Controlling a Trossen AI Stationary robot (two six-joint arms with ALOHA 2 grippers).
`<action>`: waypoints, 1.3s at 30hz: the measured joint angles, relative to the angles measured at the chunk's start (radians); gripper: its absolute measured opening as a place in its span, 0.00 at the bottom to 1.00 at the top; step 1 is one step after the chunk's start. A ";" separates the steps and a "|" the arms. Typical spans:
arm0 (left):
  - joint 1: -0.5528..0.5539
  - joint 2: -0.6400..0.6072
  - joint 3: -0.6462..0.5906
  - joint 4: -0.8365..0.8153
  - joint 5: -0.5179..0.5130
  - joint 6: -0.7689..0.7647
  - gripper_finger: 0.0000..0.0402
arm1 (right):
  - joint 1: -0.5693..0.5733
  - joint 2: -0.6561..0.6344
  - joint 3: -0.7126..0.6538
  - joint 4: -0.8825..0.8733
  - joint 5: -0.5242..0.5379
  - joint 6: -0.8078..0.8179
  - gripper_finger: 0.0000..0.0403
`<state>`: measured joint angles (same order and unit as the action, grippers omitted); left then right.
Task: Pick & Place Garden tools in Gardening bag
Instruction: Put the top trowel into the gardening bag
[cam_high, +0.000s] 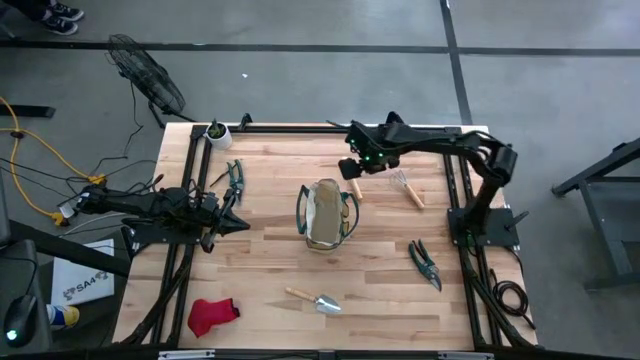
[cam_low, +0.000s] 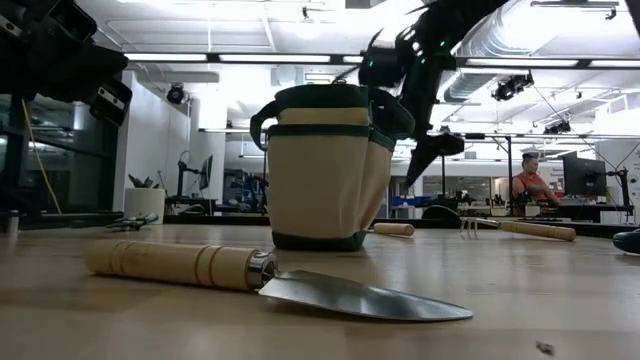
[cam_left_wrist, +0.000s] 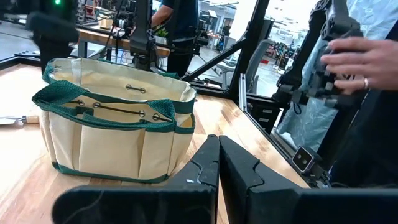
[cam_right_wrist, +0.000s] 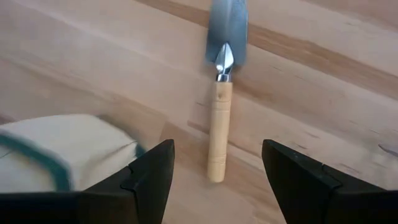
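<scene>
Right wrist view: right gripper (cam_right_wrist: 214, 180) with dark fingers spread wide, nothing between them, hanging directly over a wood-handled metal trowel (cam_right_wrist: 219, 118) that lies flat on the light wooden table (cam_right_wrist: 323, 74). The trowel's handle end points toward the gap between the fingers and its blade points away. A corner of the tan canvas gardening bag with dark green trim (cam_right_wrist: 62, 149) shows just beside the trowel's handle.

High view: right gripper (cam_high: 352, 170) is above the table just beside the bag (cam_high: 326, 214), on its far right side. The bag stands upright at mid-table, mouth open. A wood-handled fork tool (cam_high: 409, 188) lies to the bag's right, past the gripper. Dark-green-handled pruning shears (cam_high: 425, 263) lie to the bag's near right. A second wood-handled trowel (cam_high: 314, 299) lies on the near side of the bag, apart from it. A red glove (cam_high: 211, 314) lies to the bag's near left, well apart. A second pair of green-handled shears (cam_high: 233, 177) lies to the bag's far left, and a small white pot with a plant (cam_high: 217, 131) sits at the far left corner.

Left gripper (cam_high: 236, 222) has its fingers pressed together, holding nothing, and waits left of the bag, pointed at it.
</scene>
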<state>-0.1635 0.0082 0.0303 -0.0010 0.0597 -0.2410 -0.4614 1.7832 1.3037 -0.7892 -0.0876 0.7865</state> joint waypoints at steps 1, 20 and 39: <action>0.000 0.000 0.000 0.000 0.000 0.000 0.00 | -0.001 0.013 0.000 0.000 0.002 -0.002 0.58; 0.000 0.000 0.000 0.001 0.000 0.000 0.00 | -0.006 0.128 0.000 0.062 0.042 -0.050 0.58; 0.000 0.000 0.000 -0.001 -0.015 0.000 0.00 | 0.005 0.196 -0.001 0.137 0.073 -0.077 0.58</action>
<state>-0.1635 0.0081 0.0299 -0.0016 0.0444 -0.2413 -0.4564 1.9796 1.3029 -0.6522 -0.0147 0.7094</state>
